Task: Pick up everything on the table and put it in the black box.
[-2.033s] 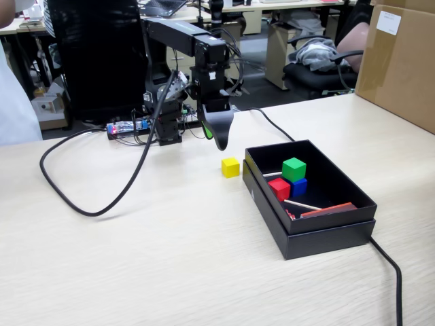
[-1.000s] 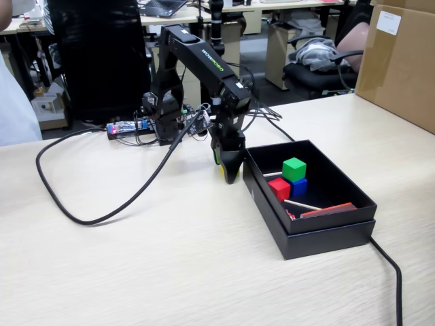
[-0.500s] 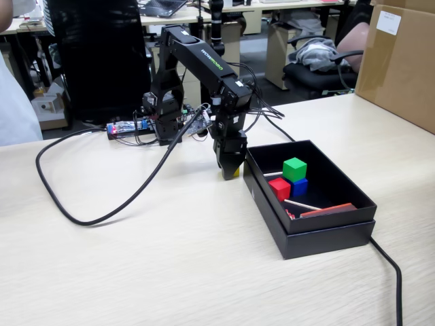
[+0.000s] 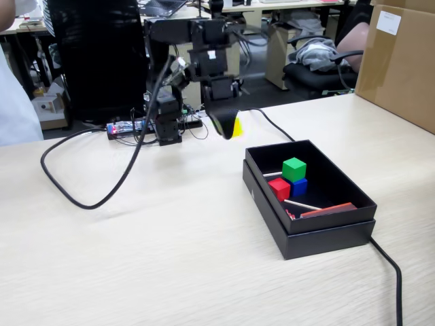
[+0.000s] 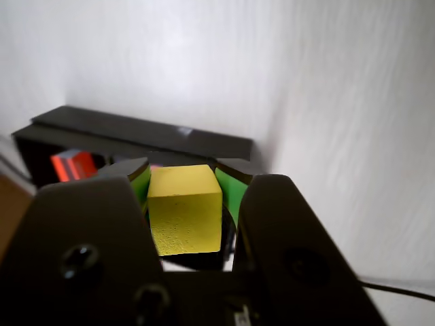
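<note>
The gripper [image 5: 183, 187] clamps the yellow cube [image 5: 185, 208] between its green-lined jaws, held above the table [image 4: 170, 258] near the black box [image 4: 319, 234].

Black cable [image 4: 102, 193] looping; brown carton [image 4: 401, 61] far right.

In the fixed view, the black box [image 4: 309, 197] is set on the table [image 4: 170, 258] toward the right side, and three cubes are gathered in its rear half — one cube [image 4: 293, 168] is stacked on another cube [image 4: 299, 186], and a third cube [image 4: 279, 188] is placed just left of them. Thin sticks [image 4: 299, 204] and a strip [image 4: 329, 210] are laid in the box's near part. The gripper [image 4: 224, 129] is held above the table, behind and left of the box; the fourth cube [image 5: 185, 209] is seated between its jaws. A cable [image 4: 88, 197] is looped across the table's left side — the carton [image 4: 401, 61] is placed at the far right.
</note>
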Controlling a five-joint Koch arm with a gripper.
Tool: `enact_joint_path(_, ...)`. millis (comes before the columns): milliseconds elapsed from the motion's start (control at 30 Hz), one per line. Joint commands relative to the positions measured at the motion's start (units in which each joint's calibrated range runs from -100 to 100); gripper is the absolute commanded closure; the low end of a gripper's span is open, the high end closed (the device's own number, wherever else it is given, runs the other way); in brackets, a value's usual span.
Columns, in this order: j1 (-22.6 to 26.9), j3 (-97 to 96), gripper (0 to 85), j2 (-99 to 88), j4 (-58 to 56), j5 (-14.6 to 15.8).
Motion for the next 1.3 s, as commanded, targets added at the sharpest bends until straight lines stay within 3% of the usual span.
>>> enact_joint_path(0, 1.03, 10.19, 68.9, 5.8, -0.34, -0.63)
enact_joint_path(333, 3.91, 34.67, 68.8, 42.51, -0.59, -0.29)
enact_joint_path(500, 4.35, 38.39, 68.9, 49.28, -0.59, 0.15)
enact_joint_path(1167, 3.03, 34.4, 68.2, 49.17, -1.63, 0.44)
enact_joint_path(1267, 3.03, 32.4, 57.6, 49.28, -1.63, 0.49)
